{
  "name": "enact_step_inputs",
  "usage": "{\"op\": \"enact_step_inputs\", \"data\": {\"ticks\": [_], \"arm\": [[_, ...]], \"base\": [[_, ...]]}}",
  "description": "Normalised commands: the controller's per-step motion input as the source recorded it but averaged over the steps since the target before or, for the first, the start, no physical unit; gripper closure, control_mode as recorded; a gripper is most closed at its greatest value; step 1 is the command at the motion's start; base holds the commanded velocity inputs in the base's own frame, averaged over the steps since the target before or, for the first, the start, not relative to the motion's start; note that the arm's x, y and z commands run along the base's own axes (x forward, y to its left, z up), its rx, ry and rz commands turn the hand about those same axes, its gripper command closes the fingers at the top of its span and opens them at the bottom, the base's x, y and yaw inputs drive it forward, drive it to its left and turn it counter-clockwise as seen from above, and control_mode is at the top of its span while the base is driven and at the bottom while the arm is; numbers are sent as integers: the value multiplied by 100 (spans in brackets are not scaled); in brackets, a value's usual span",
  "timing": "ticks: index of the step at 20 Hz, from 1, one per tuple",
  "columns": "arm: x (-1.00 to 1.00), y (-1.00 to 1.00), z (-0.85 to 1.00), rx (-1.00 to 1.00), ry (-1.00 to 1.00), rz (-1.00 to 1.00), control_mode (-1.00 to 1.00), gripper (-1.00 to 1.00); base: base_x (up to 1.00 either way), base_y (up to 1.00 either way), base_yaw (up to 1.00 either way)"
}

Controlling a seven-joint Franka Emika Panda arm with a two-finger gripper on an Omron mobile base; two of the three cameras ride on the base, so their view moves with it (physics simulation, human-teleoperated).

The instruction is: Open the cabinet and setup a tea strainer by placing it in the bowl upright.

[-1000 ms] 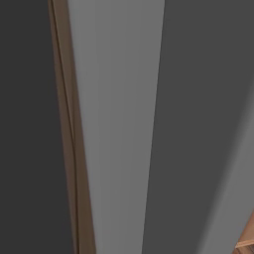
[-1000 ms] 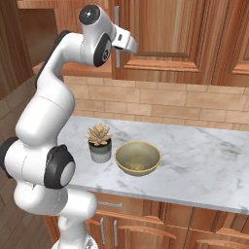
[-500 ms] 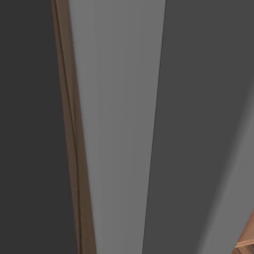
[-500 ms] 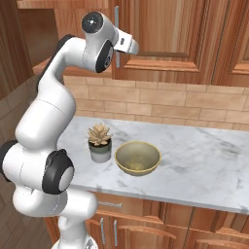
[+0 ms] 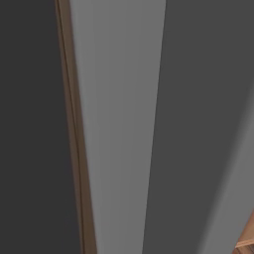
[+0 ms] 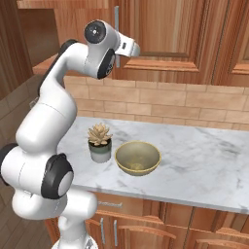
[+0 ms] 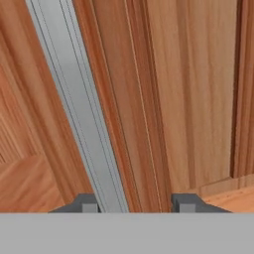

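Plant (image 6: 99,141) just left of bowl (image 6: 138,158)

no text or labels seem readable anywhere.

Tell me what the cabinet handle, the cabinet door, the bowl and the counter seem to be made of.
Cabinet handle: brushed metal by its look, a flat pale grey bar with a soft sheen.
Cabinet door: stained wood, reddish brown with visible grain.
Bowl: unclear, perhaps glazed ceramic or dull brass; olive-tan, smooth.
Counter: marble-like stone, white with grey veins.
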Motion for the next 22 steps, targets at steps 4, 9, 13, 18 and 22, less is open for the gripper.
{"op": "enact_step_inputs", "data": {"ticks": [4,9,13,18,22], "arm": [[6,0,0,0,0,0,-100,100],[-3,3,3,-1,0,0,-100,100],[-8,7,1,-4,-1,0,-100,100],[-54,-3,3,-1,-3,0,-100,100],[-65,-18,1,2,0,0,-100,100]], "base": [[0,0,0],[0,0,0],[0,0,0],[0,0,0],[0,0,0]]}}
